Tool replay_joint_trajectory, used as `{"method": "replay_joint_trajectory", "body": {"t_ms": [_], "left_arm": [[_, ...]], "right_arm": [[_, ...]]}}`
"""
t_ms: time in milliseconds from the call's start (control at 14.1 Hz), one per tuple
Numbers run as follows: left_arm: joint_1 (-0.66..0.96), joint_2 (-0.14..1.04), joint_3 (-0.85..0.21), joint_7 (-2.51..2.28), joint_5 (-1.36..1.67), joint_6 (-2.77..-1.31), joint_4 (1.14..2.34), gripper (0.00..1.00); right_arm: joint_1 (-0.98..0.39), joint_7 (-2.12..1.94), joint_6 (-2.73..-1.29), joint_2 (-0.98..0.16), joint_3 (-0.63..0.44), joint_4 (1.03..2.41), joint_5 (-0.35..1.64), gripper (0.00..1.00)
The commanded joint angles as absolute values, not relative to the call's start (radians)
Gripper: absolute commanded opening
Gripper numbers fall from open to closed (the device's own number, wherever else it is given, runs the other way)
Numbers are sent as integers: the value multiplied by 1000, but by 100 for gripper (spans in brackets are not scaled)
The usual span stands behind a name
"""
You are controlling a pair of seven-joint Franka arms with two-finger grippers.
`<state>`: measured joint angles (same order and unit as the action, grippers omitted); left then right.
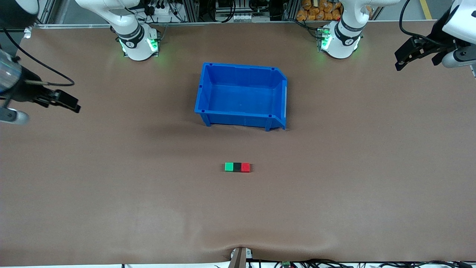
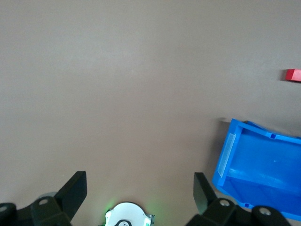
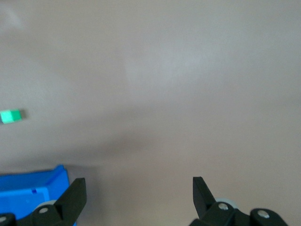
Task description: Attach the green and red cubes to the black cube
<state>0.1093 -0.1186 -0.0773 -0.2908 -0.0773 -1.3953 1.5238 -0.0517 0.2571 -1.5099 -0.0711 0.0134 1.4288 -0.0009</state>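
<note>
The green cube [image 1: 229, 166], the black cube [image 1: 237, 167] and the red cube [image 1: 245, 167] lie in one touching row on the brown table, black in the middle, nearer to the front camera than the blue bin [image 1: 208, 89]. The red cube also shows in the left wrist view [image 2: 293, 75], the green cube in the right wrist view [image 3: 10, 116]. My left gripper [image 1: 401, 59] is open and empty, held up over the table at the left arm's end. My right gripper [image 1: 72, 105] is open and empty, held up over the right arm's end. Both are well apart from the cubes.
The blue bin stands empty mid-table between the cube row and the arm bases; it also shows in the left wrist view [image 2: 225, 155] and the right wrist view [image 3: 47, 181]. A small clamp [image 1: 240, 257] sits at the table's front edge.
</note>
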Motion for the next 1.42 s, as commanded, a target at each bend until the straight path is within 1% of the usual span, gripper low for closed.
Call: {"method": "replay_joint_trajectory", "body": {"t_ms": [0,142,283,354,566,778,920,1061,1344], "left_arm": [[104,-164,-78,-268,-72,-1402,1565,100],[103,-164,-74,-252,-54,-1402,1566,100],[94,-160,-74,-249,-54,-1404,1569,100],[94,-150,-74,-247,-49,-1404,1569,100],[72,-146,-74,-236,-32,-1407,1604,100],[32,-138,-72,-189,-31,-1434,1617,100],[23,-144,-71,-186,-15,-1459,1652,100],[-11,-143,-58,-181,30,-1459,1651,100],[0,-120,-67,-167,6,-1459,1641,100]], "right_arm": [[-48,241,-1491,-77,15,1376,-19,100],[-46,165,-1441,-54,15,1417,-14,100],[-48,97,-1448,-2,12,1494,-14,100],[-43,86,-1489,20,12,1523,-14,100],[-34,-24,-1502,35,8,1540,-14,100],[-35,-25,-1496,58,8,1562,-14,100],[-34,-31,-1496,49,8,1546,-15,100],[-34,-29,-1496,37,8,1516,-24,100],[-9,-29,-1499,34,5,1516,-14,100]]}}
